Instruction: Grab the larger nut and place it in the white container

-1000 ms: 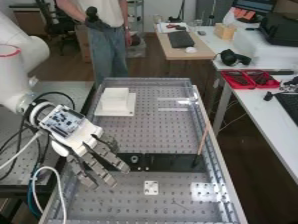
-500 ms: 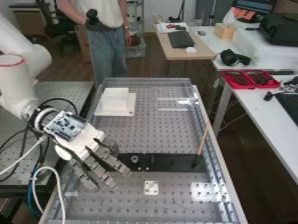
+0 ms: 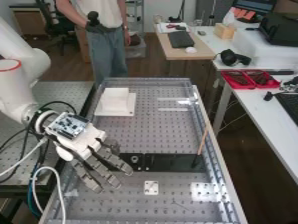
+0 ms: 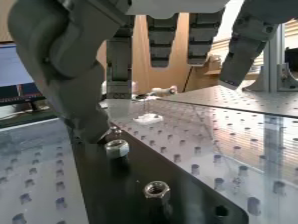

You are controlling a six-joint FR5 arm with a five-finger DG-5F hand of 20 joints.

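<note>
Seen from the high view, your hand (image 3: 81, 145) is open and empty. The bigger nut (image 4: 117, 147), probably the one by the thumb (image 4: 83, 95), is at its 4 o'clock. Hug its sides, lift straight up, then aim for the white container (image 3: 116, 101) at 1 o'clock.

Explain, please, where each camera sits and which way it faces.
High view: fixed above the near end of the bench, looking down along it at a slant toward the white container; the arm enters from the left, ending in the hand.
Wrist view: on the arm's wrist, looking past the hand's fingers and across the black plate with a nearer nut and a farther nut.
Shared: the hand, black plate and bench surface.
</note>
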